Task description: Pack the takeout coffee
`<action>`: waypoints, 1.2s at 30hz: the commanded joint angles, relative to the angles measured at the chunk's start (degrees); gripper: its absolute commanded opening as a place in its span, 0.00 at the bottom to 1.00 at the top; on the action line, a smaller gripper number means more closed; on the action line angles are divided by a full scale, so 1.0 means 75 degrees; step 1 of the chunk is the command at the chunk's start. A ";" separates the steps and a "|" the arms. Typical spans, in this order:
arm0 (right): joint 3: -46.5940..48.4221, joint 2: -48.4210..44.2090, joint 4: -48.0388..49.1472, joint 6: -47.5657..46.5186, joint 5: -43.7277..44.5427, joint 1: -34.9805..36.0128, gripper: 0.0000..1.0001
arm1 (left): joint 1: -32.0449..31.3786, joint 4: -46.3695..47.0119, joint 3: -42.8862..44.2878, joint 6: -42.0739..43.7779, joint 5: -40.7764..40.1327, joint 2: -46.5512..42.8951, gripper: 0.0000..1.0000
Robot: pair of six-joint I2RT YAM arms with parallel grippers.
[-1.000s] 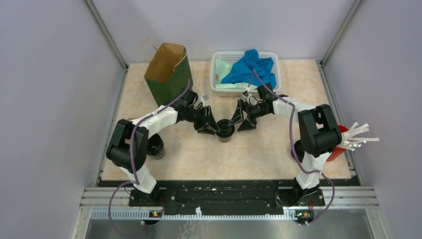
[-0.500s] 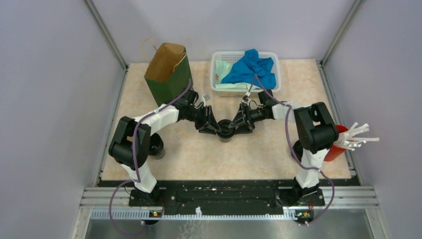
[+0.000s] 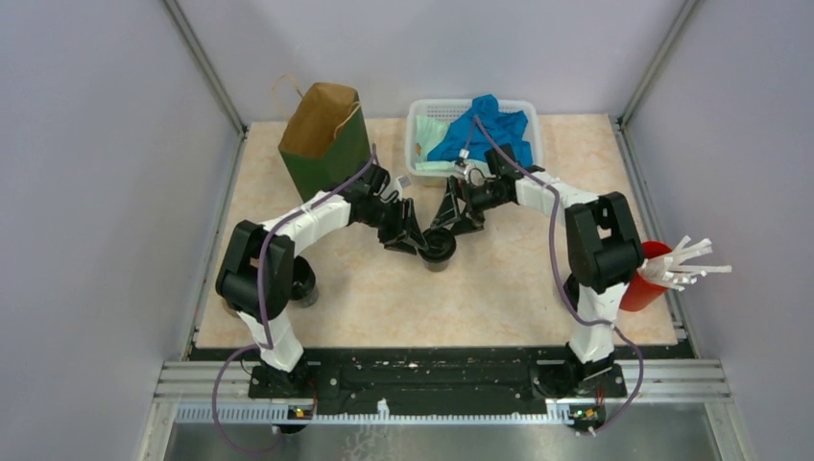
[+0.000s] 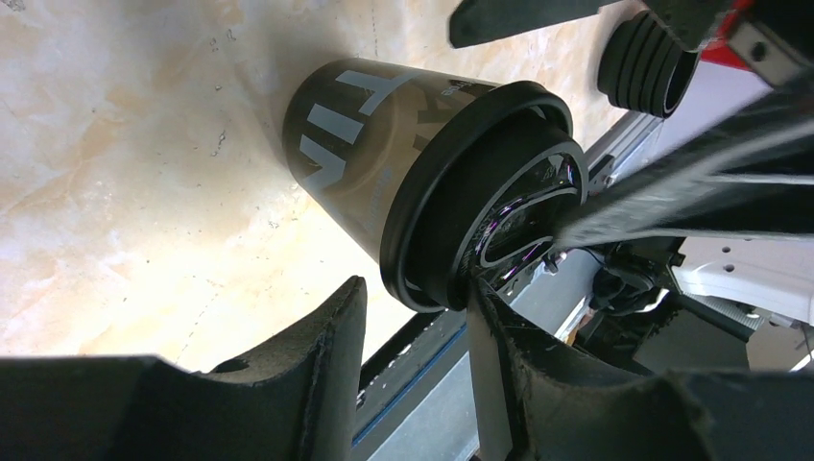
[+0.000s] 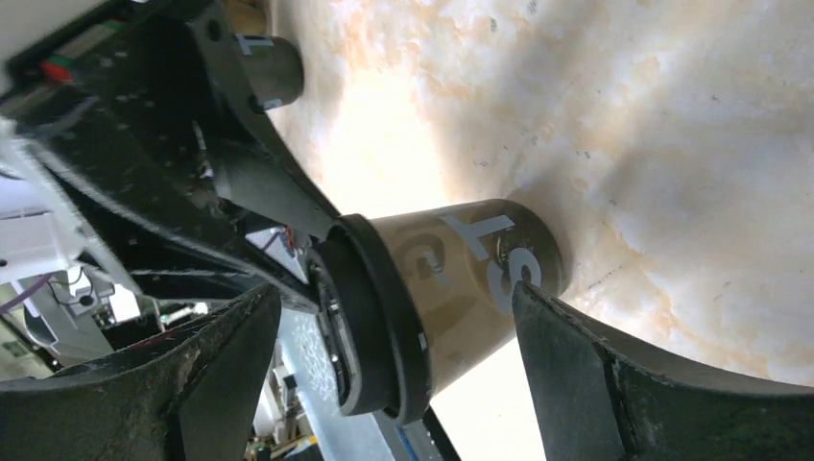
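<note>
Black takeout coffee, "ST" lettering, left fingers, grip unclear, right fingers spread

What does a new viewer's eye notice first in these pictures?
The left hand and right hand flank one black lidded cup at the middle of the table. Behind stand a green paper bag and a white basket with blue cloth. A red cup of white sticks sits far right.

Beige counter: paper bag upper left, white basket top centre, takeout coffee mid-frame, red cup far right.
</note>
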 commanded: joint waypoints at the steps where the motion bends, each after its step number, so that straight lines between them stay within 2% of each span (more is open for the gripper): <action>1: 0.0185 0.0497 -0.0118 -0.0322 0.0035 0.0145 0.89 | 0.0004 -0.0538 -0.0159 0.0603 -0.2002 0.0683 0.48; 5: -0.0161 0.0828 0.0757 0.0313 -0.0005 0.0097 0.81 | 0.0004 -0.0555 -0.0172 0.0653 -0.1996 0.0759 0.47; 9: -0.1163 0.1445 0.2697 0.1585 -0.0316 -0.0142 0.71 | 0.0007 -0.0438 -0.0414 0.0657 -0.2004 0.0786 0.47; 12: -0.1665 0.1837 0.2729 0.1411 0.0326 -0.0133 0.67 | 0.0005 -0.0300 -0.0670 0.0656 -0.2027 0.0865 0.47; 14: -0.2284 0.1790 0.3294 0.1638 0.0519 -0.0130 0.65 | 0.0007 -0.0221 -0.0796 0.0656 -0.1984 0.0853 0.47; 16: -0.2911 0.1717 0.4288 0.2192 0.0491 -0.0161 0.55 | 0.0008 -0.0184 -0.0833 0.0656 -0.1978 0.0838 0.47; 18: -0.3246 0.1667 0.4732 0.2545 0.0557 -0.0160 0.43 | 0.0004 -0.0196 -0.0805 0.0646 -0.1955 0.0839 0.47; 19: -0.3305 0.1624 0.4830 0.2634 0.0552 -0.0146 0.40 | 0.0005 -0.0206 -0.0773 0.0638 -0.1940 0.0817 0.47; 24: -0.3619 0.1426 0.5489 0.3026 0.0590 -0.0154 0.41 | 0.0004 -0.0218 -0.0799 0.0644 -0.1969 0.0764 0.47; 27: -0.4330 0.1660 0.6766 0.3543 0.0610 -0.0157 0.42 | 0.0006 -0.0101 -0.1035 0.0591 -0.1957 0.0684 0.47; 29: -0.4846 0.1753 0.7659 0.3991 0.0675 -0.0152 0.36 | 0.0004 -0.0029 -0.1155 0.0563 -0.1940 0.0646 0.47; 32: -0.5278 0.1778 0.9060 0.4470 0.0634 -0.0119 0.33 | 0.0008 0.0033 -0.1251 0.0562 -0.1929 0.0653 0.47; 33: -0.5337 0.1836 0.9357 0.4549 0.0632 -0.0123 0.30 | 0.0004 0.0065 -0.1272 0.0558 -0.1928 0.0662 0.47; 36: -0.5281 0.2139 0.9735 0.4693 0.0594 -0.0110 0.12 | 0.0004 0.0080 -0.1286 0.0528 -0.1887 0.0666 0.47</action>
